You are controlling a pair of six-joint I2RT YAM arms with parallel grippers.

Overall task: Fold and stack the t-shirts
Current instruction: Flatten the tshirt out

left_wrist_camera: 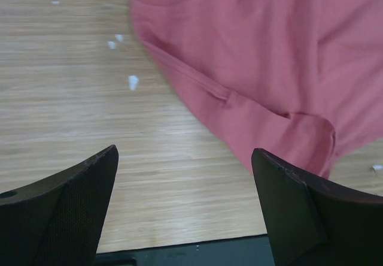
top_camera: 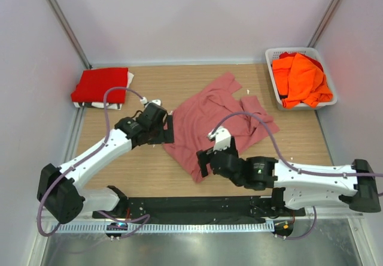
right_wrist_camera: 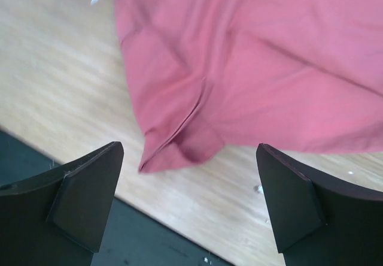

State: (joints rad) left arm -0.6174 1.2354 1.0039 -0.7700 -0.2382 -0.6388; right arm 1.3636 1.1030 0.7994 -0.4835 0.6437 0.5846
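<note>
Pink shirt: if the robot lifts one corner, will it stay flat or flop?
Probably flop: the pink shirt lies wrinkled, its corner curled under, so it would likely droop. Pushed, it would probably bunch up rather than slide whole across the table. It looks thin, so likely light.

I am finding no lettering, label, brand mark, number or sign that can be read in any of the three views. I am seeing only plain cloth on the rose-pink t-shirt (top_camera: 209,119), with no print or tag that I can make out.
</note>
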